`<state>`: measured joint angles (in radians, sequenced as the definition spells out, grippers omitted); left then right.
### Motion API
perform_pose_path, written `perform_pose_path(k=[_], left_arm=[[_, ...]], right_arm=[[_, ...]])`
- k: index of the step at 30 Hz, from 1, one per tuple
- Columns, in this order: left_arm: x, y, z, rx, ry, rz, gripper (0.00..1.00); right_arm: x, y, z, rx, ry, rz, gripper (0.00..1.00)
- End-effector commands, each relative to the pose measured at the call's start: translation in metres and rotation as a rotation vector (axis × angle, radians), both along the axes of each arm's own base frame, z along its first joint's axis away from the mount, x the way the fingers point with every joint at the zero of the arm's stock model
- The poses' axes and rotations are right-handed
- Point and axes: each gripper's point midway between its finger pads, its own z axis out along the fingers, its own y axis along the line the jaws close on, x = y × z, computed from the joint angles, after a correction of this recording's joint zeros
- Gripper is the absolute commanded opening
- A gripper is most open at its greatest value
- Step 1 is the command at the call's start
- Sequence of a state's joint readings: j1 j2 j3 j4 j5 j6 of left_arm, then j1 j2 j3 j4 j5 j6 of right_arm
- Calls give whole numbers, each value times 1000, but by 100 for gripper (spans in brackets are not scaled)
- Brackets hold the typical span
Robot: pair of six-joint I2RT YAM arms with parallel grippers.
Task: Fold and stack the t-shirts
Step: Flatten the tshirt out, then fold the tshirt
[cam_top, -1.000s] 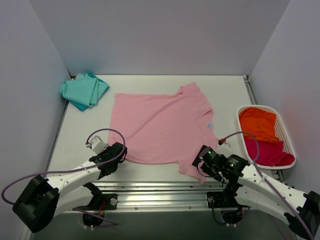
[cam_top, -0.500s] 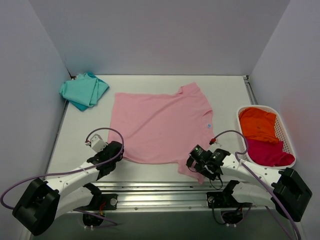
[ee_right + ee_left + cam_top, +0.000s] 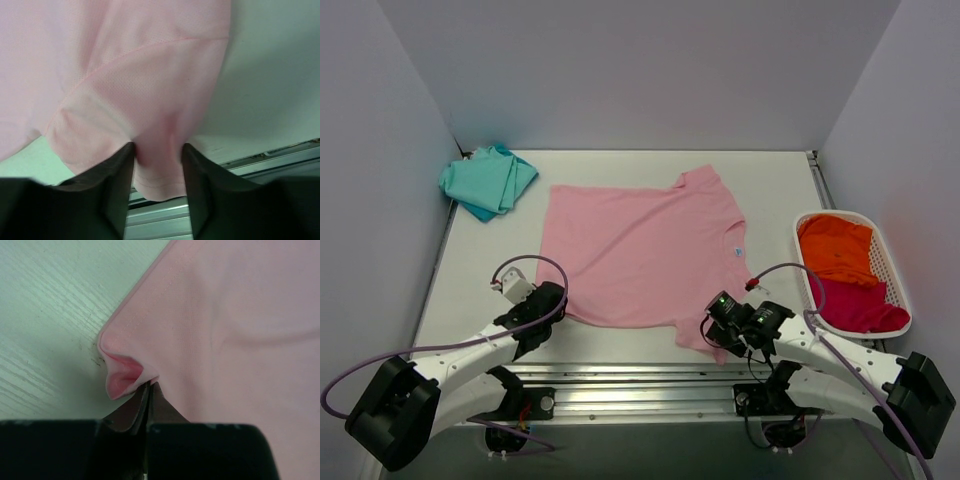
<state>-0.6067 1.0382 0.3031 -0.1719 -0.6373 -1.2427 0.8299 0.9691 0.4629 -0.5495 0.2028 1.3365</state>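
Note:
A light pink t-shirt [image 3: 640, 250] lies spread flat on the white table, collar toward the right. My left gripper [image 3: 558, 308] is shut on its near-left hem corner; in the left wrist view the cloth [image 3: 225, 315] puckers into a small fold right at the closed tips [image 3: 149, 384]. My right gripper [image 3: 713, 335] sits over the near sleeve. Its jaws stand partly apart, and the sleeve cloth [image 3: 125, 75] bunches up between the two fingers [image 3: 117, 180], touching both. A folded teal t-shirt [image 3: 488, 180] rests at the back left.
A white basket [image 3: 902, 292] at the right edge holds an orange t-shirt [image 3: 835, 248] and a magenta one [image 3: 855, 305]. A metal rail [image 3: 640, 385] runs along the near table edge, just under the sleeve's hem. Walls enclose the left, back and right.
My right gripper moved down onto the near sleeve, and its jaws have narrowed from wide open, gathering the cloth between them. The left gripper has held still on the hem corner.

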Motion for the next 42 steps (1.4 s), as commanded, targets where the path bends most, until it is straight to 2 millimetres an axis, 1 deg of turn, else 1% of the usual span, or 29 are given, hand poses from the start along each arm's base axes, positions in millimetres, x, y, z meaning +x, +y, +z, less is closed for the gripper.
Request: perform_pose_path(k=[1, 4, 6, 8, 12, 15, 16, 18, 19, 20, 21, 22, 23, 25, 26, 28, 29, 31, 32, 34, 35, 36, 38, 39, 41, 42], left_arm=[[7, -2, 5, -6, -31, -2, 2], [7, -2, 5, -5, -29, -4, 2], [7, -2, 5, -5, -29, -4, 2], [7, -2, 5, -3, -28, -3, 2], [7, -2, 5, -4, -27, -4, 2], [7, -2, 6, -4, -29, -3, 2], [7, -2, 6, -3, -27, -2, 2], [8, -2, 9, 4, -24, -2, 2], [7, -2, 11, 10, -20, -6, 2], [4, -1, 11, 19, -2, -10, 2], [8, -4, 23, 8, -22, -17, 2], [8, -5, 28, 9, -25, -25, 2], [6, -5, 31, 16, -17, -33, 2], [9, -9, 51, 0, -54, -57, 2], [8, -8, 55, 3, -51, -66, 2], [11, -12, 74, -5, -84, -94, 2], [11, -12, 78, -1, -84, -101, 2], [13, -13, 86, 4, -91, -114, 2], [16, -14, 93, -1, -104, -118, 2], [21, -14, 97, 4, -101, -125, 2], [26, -15, 104, -2, -112, -124, 2], [29, -12, 104, 5, -104, -113, 2], [36, -13, 109, -1, -115, -116, 2], [40, -12, 109, 5, -111, -116, 2], [47, -10, 111, 1, -118, -108, 2], [50, -10, 108, 8, -107, -107, 2]], right_arm=[[-12, -16, -5, -49, 35, -15, 34], [-12, -17, -6, -69, 45, -8, 23], [-11, -17, -7, -75, 48, 1, 7], [-11, -17, -7, -82, 52, 2, 0], [-11, -17, -7, -79, 49, 11, 0], [-9, -18, -1, -72, 26, 9, 0], [-5, -17, 5, -65, -1, 3, 0], [-2, -18, 12, -67, -19, 0, 0], [4, -14, 22, -53, -49, -1, 0], [8, -17, 27, -67, -70, -4, 0], [12, -16, 33, -62, -90, -4, 0], [16, -15, 40, -59, -108, -7, 0], [24, -13, 52, -57, -146, -13, 0], [33, -11, 64, -61, -185, -13, 0], [39, -8, 74, -54, -210, -16, 0], [46, -8, 81, -73, -234, -13, 0], [52, -5, 87, -62, -254, -17, 0], [58, -3, 89, -83, -266, -6, 0], [64, -3, 91, -85, -279, -16, 0], [73, -4, 94, -110, -291, -14, 0], [79, -3, 96, -110, -302, -20, 0], [86, -6, 97, -119, -306, -39, 0], [98, -10, 101, -136, -327, -47, 0], [105, -17, 102, -143, -327, -78, 0], [118, -19, 103, -139, -337, -86, 0], [122, -19, 103, -135, -341, -93, 0]])
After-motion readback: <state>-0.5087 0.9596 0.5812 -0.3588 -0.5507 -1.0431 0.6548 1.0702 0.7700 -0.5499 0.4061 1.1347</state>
